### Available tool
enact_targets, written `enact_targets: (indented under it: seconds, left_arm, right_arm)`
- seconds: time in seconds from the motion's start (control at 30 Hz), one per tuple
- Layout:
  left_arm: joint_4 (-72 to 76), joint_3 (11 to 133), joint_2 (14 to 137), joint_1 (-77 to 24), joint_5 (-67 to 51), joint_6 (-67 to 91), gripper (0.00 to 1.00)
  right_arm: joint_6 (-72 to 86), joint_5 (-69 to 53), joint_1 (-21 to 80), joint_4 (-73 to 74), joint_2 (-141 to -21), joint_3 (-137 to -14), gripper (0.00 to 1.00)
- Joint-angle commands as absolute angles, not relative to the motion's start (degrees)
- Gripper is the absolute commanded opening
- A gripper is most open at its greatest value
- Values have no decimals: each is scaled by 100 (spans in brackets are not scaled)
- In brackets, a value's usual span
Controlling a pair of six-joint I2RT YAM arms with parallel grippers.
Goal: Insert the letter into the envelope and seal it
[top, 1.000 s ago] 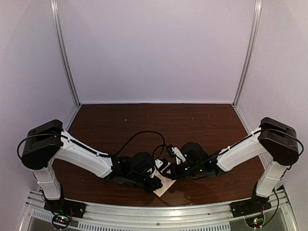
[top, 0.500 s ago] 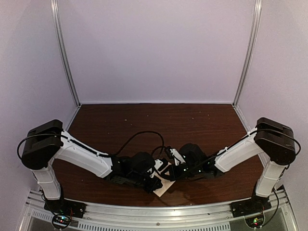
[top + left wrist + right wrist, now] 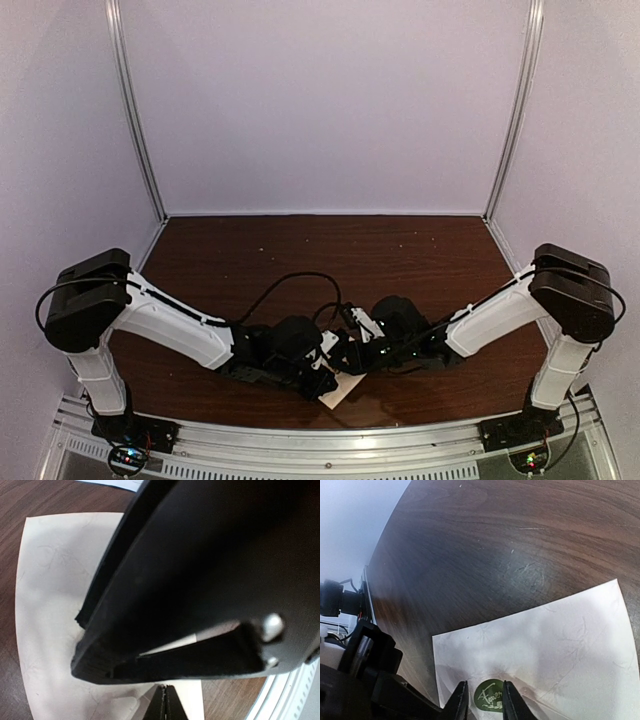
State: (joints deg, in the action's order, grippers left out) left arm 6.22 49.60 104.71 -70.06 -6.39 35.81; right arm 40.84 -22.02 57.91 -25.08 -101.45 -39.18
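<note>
The cream-tan envelope [image 3: 341, 391] lies flat near the table's front edge, under both grippers. In the right wrist view the envelope [image 3: 545, 645] carries a round green sticker [image 3: 489, 700] where its flap lines meet. My right gripper [image 3: 482, 703] stands over it, with one finger on each side of the sticker, a sticker's width apart. My left gripper [image 3: 165, 706] is shut, its tips together on the envelope [image 3: 50, 580]. In the top view the left gripper [image 3: 325, 373] and the right gripper [image 3: 350, 362] almost touch. The letter is not in view.
The right gripper's black body [image 3: 200, 580] fills most of the left wrist view. A white strip edge [image 3: 115, 483] shows at the top of that view. Dark wooden table [image 3: 330, 260] reaches back to the purple walls; a metal rail [image 3: 330, 440] runs along the front.
The right arm has shifted slightly left, towards the left gripper and the envelope. The left arm and the envelope have stayed in place.
</note>
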Motion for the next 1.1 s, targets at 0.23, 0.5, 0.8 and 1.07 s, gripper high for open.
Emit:
enact_targets:
  seconds: [0.23, 0.5, 0.8, 1.07]
  left_arm:
    - [465, 4840, 10649, -6973, -663, 3607, 0]
    - [483, 4825, 10629, -6971, -649, 3634, 0]
    - [534, 4759, 10596, -6978, -680, 3665, 0]
    - [641, 4715, 10568, -6978, -777, 3683, 0]
  right_arm:
    - [4021, -2000, 5836, -2321, -9770, -3977, 25]
    - [4085, -1832, 5829, -2287, -9441, -3859, 12]
    - [4475, -1401, 5767, -2387, -9065, -3412, 1]
    - [4792, -1742, 5747, -2972, -9257, -3168, 0]
